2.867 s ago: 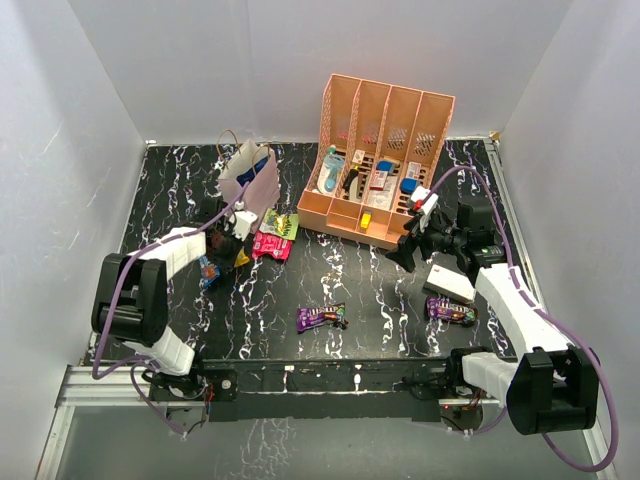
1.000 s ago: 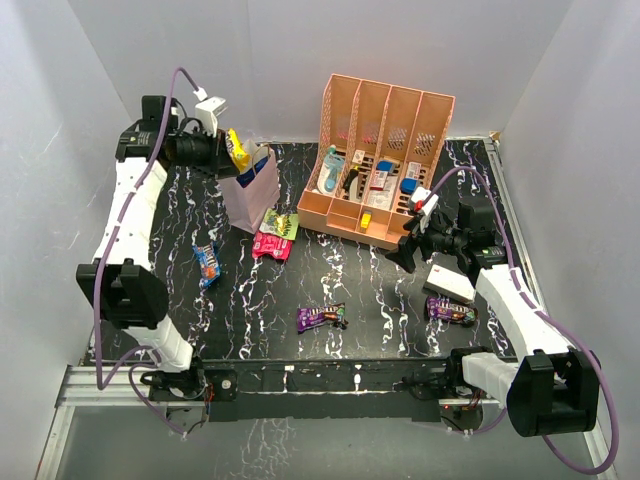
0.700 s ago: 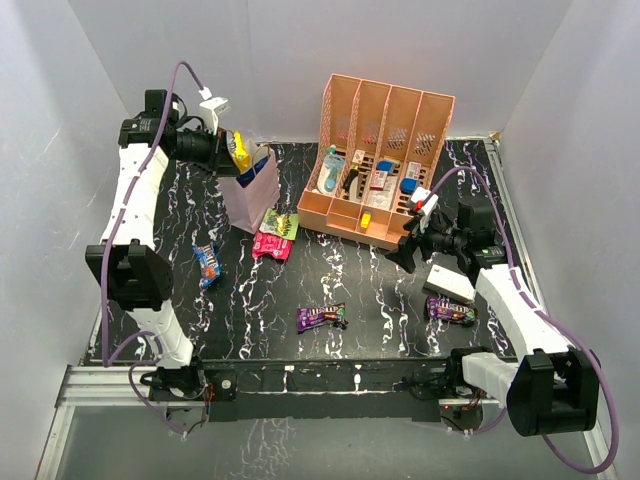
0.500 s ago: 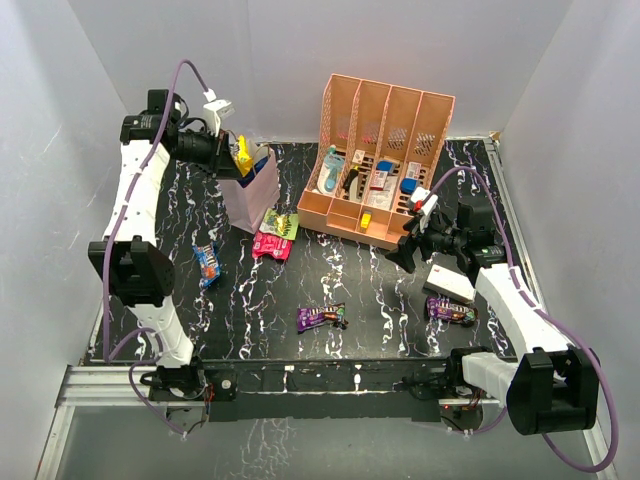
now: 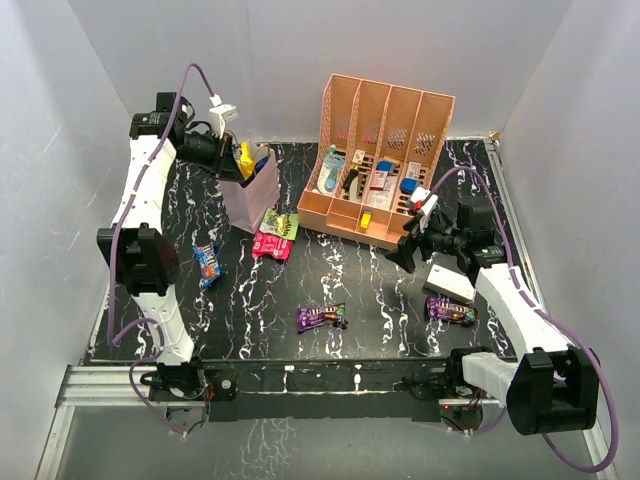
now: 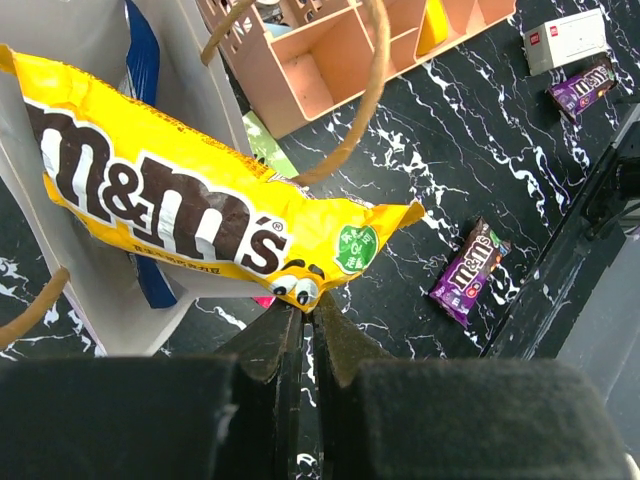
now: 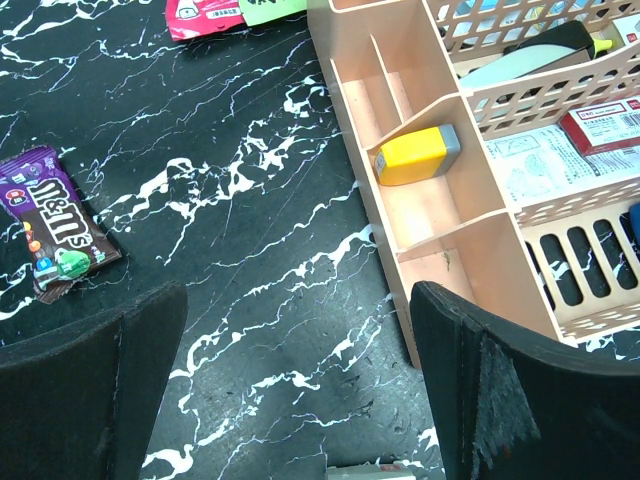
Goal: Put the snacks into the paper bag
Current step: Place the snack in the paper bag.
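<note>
Top view: left end effector (image 5: 232, 152) is up off the tabletop (image 5: 350, 270) and over the mouth of the paper bag (image 5: 258, 195), clamped on the yellow packet (image 5: 243, 158). In the last second it has edged in and lower, so I'd say release is close, not done. Blue packet (image 5: 208, 264), pink packet (image 5: 270, 245), green packet (image 5: 281, 224) and two purple packets (image 5: 320, 317) are still out on the tabletop. Right end effector (image 5: 408, 252) hasn't moved

Left wrist: jaws pinched narrow on the yellow packet's lower edge. It lies tilted across the bag opening, blue crisp bag (image 6: 143, 60) already inside. Cord handle (image 6: 350, 120) crosses in front, snag risk. Packet's far end is cut off by the frame; depth in the bag unclear

Right wrist: fingers wide, empty, beside the rack (image 7: 440, 200). Bag not in this view
</note>
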Tool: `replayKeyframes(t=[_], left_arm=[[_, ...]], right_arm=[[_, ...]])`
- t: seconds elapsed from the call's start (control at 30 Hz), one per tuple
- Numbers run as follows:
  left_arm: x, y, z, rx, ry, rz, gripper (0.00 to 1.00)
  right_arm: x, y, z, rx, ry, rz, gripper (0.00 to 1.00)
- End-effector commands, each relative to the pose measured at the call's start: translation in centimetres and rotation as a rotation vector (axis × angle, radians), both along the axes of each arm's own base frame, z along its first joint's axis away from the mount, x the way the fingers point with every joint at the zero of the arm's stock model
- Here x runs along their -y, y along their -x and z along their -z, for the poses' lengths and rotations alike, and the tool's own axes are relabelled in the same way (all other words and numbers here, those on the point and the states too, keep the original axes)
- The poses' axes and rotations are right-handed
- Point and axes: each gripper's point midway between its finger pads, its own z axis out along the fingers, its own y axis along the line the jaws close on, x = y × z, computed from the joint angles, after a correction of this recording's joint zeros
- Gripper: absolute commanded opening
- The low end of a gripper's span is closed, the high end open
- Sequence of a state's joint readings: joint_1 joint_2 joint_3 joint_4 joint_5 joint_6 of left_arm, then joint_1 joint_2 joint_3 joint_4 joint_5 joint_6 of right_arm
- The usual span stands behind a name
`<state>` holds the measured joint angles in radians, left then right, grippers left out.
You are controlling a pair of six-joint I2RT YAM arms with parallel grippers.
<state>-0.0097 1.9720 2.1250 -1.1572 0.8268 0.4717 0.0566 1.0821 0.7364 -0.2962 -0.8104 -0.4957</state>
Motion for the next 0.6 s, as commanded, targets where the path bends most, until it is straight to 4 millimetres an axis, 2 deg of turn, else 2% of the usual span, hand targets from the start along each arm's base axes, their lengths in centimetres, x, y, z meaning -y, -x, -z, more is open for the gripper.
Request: replayKeyframes(t=[0.0,0.13,0.33,0.57], left_arm=[[0.4,0.0,-0.9,0.014,0.028,0.017,0.0],[0.4,-0.1,-0.1,-0.02,0.025,0.018,0.02],[0.2,-0.4,0.4,-0.053,0.009,-0.014,0.13],[-0.5,-0.7,-0.5,-0.013,-0.031,-0.046,0.28]], right_arm=[[0.1,-0.5,-1.0,0.041,0.0,-0.001,0.98],[0.1,-0.5,-0.9,0.038,0.0,-0.003,0.98],[0.0,-0.5,-0.8,0.035,-0.002,-0.006,0.98],[0.0,-0.5,-0.9,0.037,-0.003,-0.006,0.99]])
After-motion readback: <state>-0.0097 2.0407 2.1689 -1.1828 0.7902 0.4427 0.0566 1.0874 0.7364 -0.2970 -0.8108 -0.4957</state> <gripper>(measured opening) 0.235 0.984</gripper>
